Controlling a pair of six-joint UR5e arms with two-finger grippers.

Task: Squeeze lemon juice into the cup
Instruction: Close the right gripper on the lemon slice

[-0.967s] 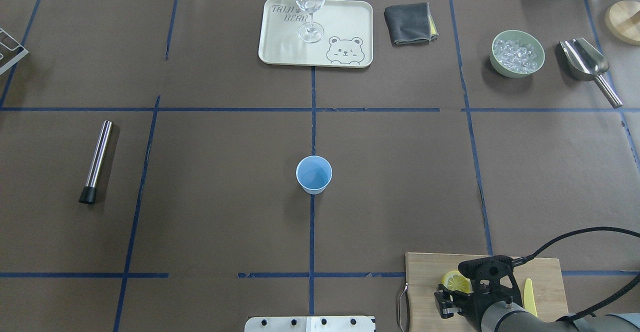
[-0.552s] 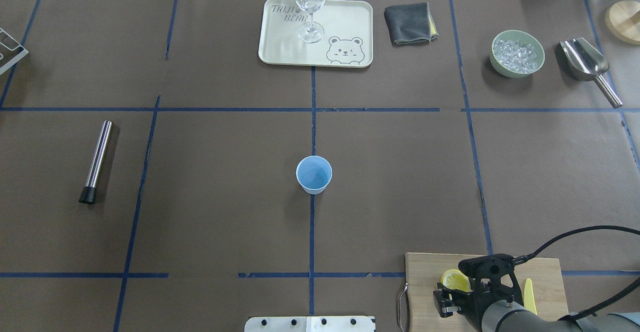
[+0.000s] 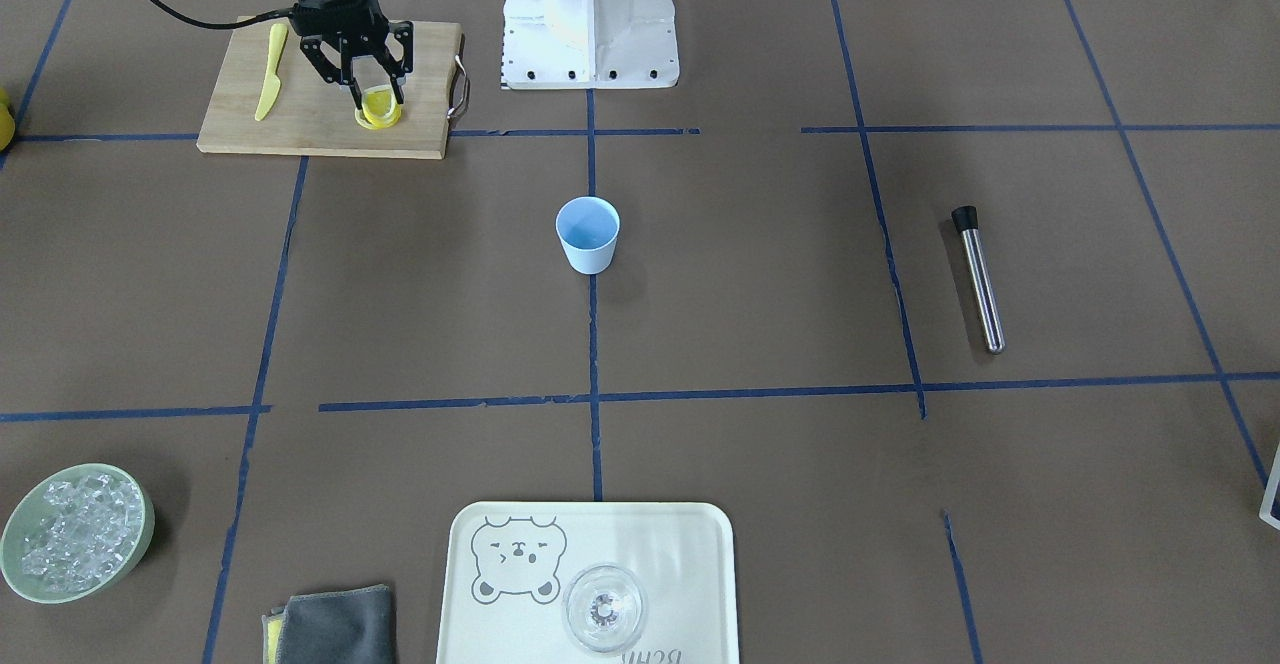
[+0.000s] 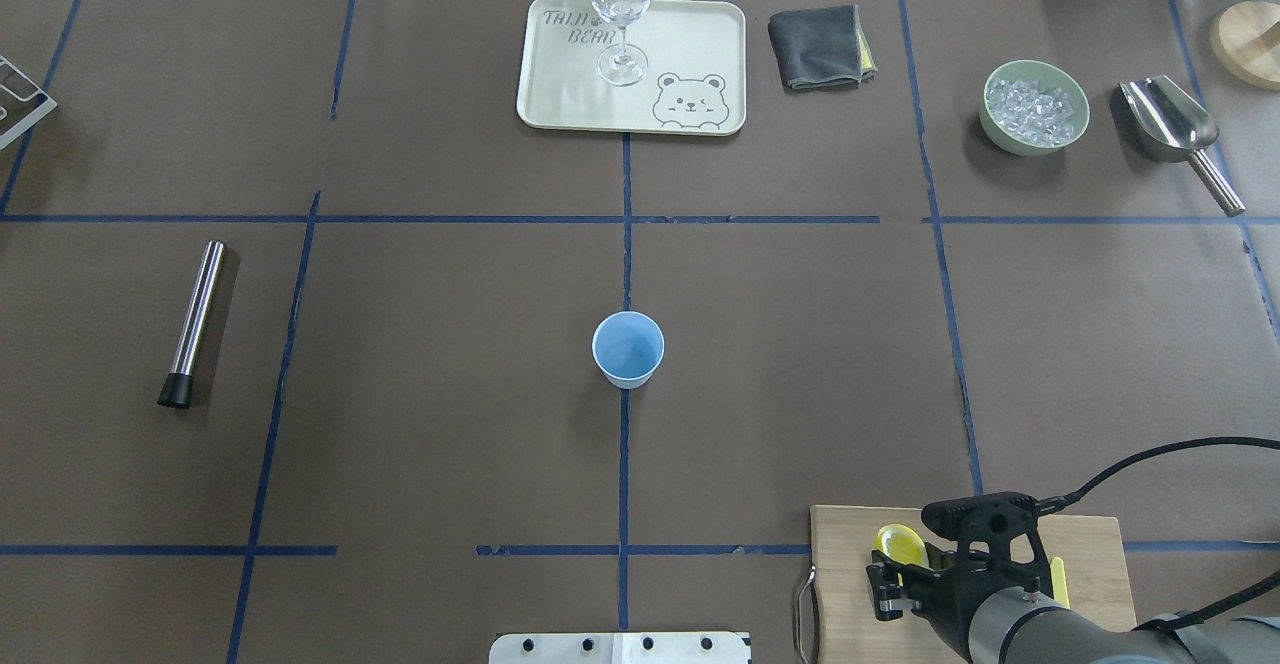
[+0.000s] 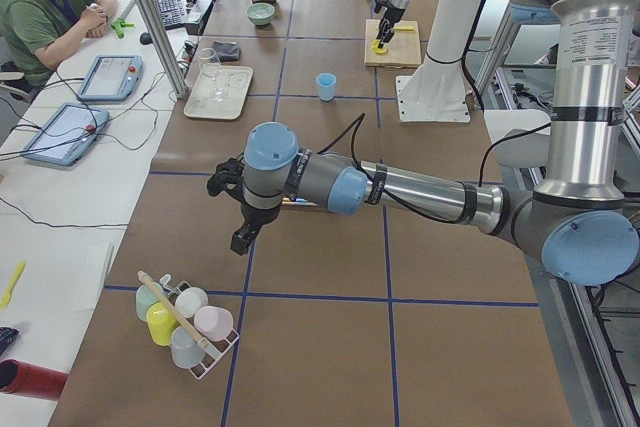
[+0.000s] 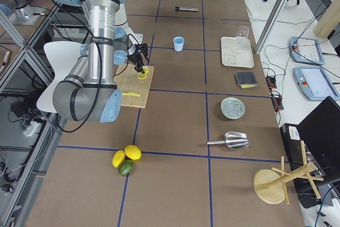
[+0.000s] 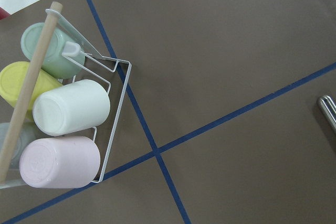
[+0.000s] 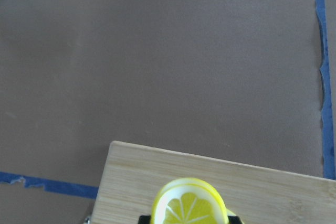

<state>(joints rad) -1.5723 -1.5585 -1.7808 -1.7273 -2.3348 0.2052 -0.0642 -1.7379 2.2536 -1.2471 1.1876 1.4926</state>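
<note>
Yellow lemon slice (image 3: 380, 107) pinched upright by the right gripper (image 3: 378, 96) over a wooden cutting board (image 3: 300, 129), yellow plastic knife (image 3: 268, 84) beside it, light-blue cup (image 3: 587, 234) well apart at mid-table, left gripper (image 5: 240, 237) near a mug rack (image 7: 31, 74), its opening impossible to tell.

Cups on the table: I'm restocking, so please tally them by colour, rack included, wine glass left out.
Light-blue cup: 1
Green cup: 1
Yellow cup: 1
White cup: 1
Pink cup: 1
Pale grey cup: 1
Total: 6
</note>
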